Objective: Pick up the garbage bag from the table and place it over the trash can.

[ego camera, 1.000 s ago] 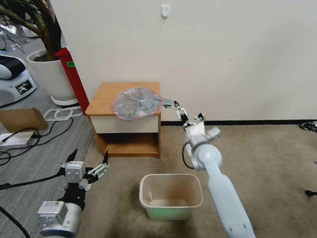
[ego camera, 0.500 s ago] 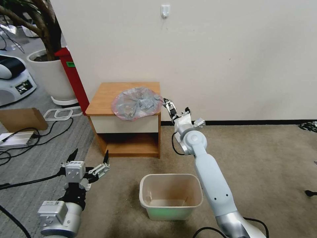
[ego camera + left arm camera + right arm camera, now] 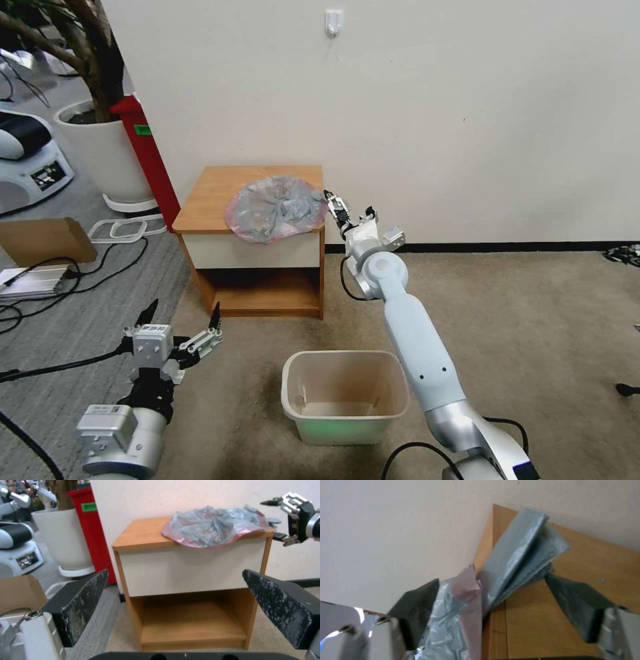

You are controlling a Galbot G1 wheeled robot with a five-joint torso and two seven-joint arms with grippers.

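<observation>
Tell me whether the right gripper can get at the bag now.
Probably yes. The right gripper is closing at the table's right edge, the bag's overhanging edge between its fingers, nothing in the way.

The thin crinkly grey plastic garbage bag point(image 3: 275, 207) lies on the small light-wood side table point(image 3: 207, 200). The beige rectangular plastic trash can point(image 3: 345, 395) stands on the floor before it.

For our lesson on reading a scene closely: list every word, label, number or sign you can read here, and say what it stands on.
No text can be read here.
Green label on the red cabinet: too small and blurred to read.
Black-and-white marker panel on the white machine on the floor: a pattern, no legible words.
Garbage bag, table and trash can: no print visible.
</observation>
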